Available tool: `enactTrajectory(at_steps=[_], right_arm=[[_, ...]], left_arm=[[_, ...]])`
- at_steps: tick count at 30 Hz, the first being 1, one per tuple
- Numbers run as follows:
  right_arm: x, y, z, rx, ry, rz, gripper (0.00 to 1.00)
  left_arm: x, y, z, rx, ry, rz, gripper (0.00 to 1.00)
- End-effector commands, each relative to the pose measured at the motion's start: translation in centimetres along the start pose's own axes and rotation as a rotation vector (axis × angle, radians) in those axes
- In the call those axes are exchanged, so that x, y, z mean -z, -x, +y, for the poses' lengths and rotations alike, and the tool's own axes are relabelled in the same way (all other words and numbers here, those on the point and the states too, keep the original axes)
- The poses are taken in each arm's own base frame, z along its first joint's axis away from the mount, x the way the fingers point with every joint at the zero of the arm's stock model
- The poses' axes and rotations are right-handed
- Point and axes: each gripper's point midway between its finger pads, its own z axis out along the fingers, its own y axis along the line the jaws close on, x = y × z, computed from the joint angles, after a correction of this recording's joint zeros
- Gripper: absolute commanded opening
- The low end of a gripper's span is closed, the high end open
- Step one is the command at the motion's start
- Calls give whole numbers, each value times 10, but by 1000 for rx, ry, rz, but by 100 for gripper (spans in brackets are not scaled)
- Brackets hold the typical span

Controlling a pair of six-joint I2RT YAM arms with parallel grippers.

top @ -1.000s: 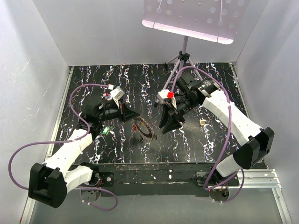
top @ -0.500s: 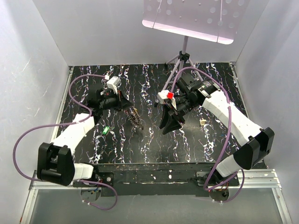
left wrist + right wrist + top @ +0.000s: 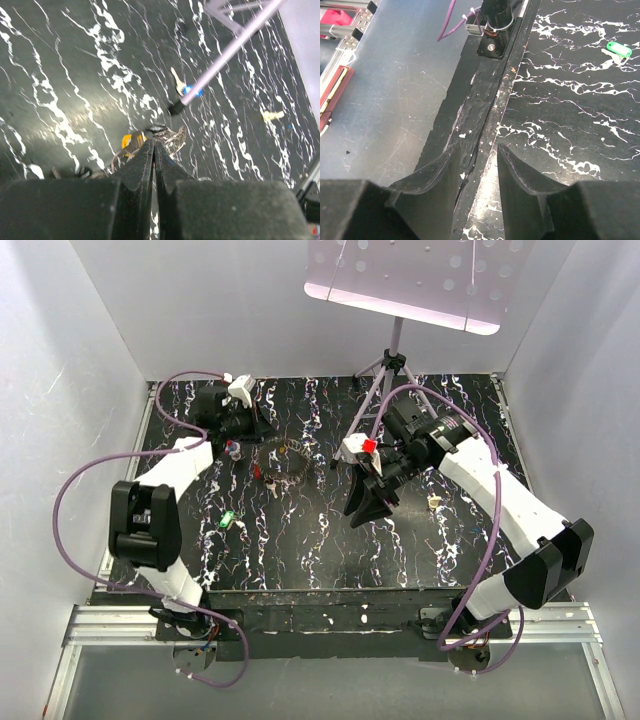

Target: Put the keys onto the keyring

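Top view: your left gripper (image 3: 262, 438) has drawn back to the upper left and carried the keyring (image 3: 285, 458) there from the centre, while the right gripper (image 3: 365, 505) has stayed in place. Left wrist view: the jaws are clenched on the keyring, beside the yellow key (image 3: 131, 142). Right wrist view: the jaws stand apart and empty, and the green key (image 3: 619, 49) at upper right is, I think, not yet threaded.

Black white-veined tabletop (image 3: 330, 550), grey tripod stand (image 3: 394, 360) at far edge, white perforated panel (image 3: 420, 275) above it, white walls (image 3: 60, 390)
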Motion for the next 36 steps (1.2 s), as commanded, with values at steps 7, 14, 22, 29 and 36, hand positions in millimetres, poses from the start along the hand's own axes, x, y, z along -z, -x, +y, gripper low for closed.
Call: enactTrajectory(at_steps=[7, 14, 22, 29, 36], right_arm=[[10, 0, 3, 20, -49, -19, 44], [17, -6, 1, 1, -87, -32, 44], [38, -19, -7, -51, -210, -55, 45], [85, -34, -15, -142, -477, -155, 52], [129, -54, -18, -240, -734, -250, 66]], left_arm=[[-45, 35, 41, 87, 55, -9, 9], [-28, 76, 29, 8, 84, -101, 30], [63, 102, -20, -155, 131, -296, 68], [151, 51, -60, -205, 119, -361, 98], [210, 1, -80, -149, 182, -376, 98]])
